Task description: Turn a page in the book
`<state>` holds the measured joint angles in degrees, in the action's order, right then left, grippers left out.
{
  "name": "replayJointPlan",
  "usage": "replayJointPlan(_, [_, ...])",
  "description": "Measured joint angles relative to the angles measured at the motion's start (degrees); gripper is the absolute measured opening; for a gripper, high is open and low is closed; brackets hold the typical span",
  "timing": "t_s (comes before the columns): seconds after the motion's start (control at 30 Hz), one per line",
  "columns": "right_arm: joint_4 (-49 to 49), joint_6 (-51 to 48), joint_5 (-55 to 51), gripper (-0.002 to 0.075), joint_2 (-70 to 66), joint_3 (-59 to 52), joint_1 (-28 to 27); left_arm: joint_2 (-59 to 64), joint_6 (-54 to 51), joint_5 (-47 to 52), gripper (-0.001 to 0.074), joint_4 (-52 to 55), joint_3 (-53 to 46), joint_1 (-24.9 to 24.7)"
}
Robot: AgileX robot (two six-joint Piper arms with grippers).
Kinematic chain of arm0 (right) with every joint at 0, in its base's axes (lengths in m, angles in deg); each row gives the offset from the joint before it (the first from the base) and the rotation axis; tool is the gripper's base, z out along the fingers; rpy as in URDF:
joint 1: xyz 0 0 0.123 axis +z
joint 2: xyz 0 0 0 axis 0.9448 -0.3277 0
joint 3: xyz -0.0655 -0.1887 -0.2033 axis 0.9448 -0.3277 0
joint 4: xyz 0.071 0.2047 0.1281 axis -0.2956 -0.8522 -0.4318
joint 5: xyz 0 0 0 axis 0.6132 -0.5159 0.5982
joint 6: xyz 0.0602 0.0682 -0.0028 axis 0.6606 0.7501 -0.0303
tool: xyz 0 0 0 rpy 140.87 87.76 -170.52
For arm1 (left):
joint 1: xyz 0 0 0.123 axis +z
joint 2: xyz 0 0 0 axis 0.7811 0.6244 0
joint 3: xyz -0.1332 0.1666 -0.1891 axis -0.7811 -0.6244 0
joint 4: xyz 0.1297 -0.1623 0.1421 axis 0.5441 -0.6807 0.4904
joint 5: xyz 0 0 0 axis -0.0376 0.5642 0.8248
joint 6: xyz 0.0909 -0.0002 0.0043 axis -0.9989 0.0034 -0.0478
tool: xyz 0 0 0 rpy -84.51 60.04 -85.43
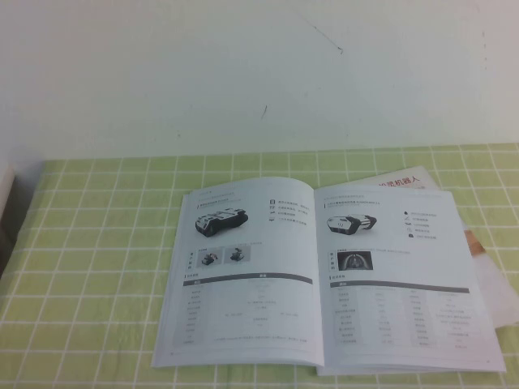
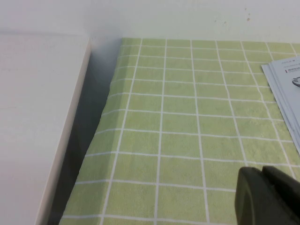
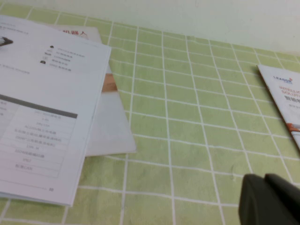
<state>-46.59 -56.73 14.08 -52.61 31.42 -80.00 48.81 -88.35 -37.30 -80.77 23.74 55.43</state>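
Observation:
The book [image 1: 243, 275] lies open and flat on the green checked tablecloth [image 1: 89, 243]. The page [image 1: 401, 275] is its right-hand sheet, with a tracked robot photo, a semicircular picture, a dark grey bar and a table. It also shows in the right wrist view [image 3: 42, 93]. The book's left corner shows in the left wrist view [image 2: 283, 89]. Neither gripper shows in the high view. My left gripper [image 2: 261, 170] is shut and empty above the cloth, left of the book. My right gripper [image 3: 264, 179] is shut and empty above the cloth, right of the book.
A leaflet with red print [image 1: 397, 180] lies under the book's right side. Another leaflet [image 3: 286, 93] lies further right. A white board [image 2: 37, 117] stands beyond the table's left edge. A white wall [image 1: 259, 73] is behind.

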Motion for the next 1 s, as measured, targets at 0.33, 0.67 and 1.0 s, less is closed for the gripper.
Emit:
replayJointPlan(0.33, [0.00,0.00,0.00,-0.0003,0.00,0.00,0.00,0.00,0.00,0.00,-0.0004,0.00,0.00,0.00])
replayJointPlan(0.67, [0.00,0.00,0.00,-0.0003,0.00,0.00,0.00,0.00,0.00,0.00,-0.0004,0.10,0.00,0.00])
replayJointPlan(1.0, [-0.60,0.00,0.00,-0.0003,0.00,0.00,0.00,0.00,0.00,0.00,-0.0004,0.10,0.00,0.00])
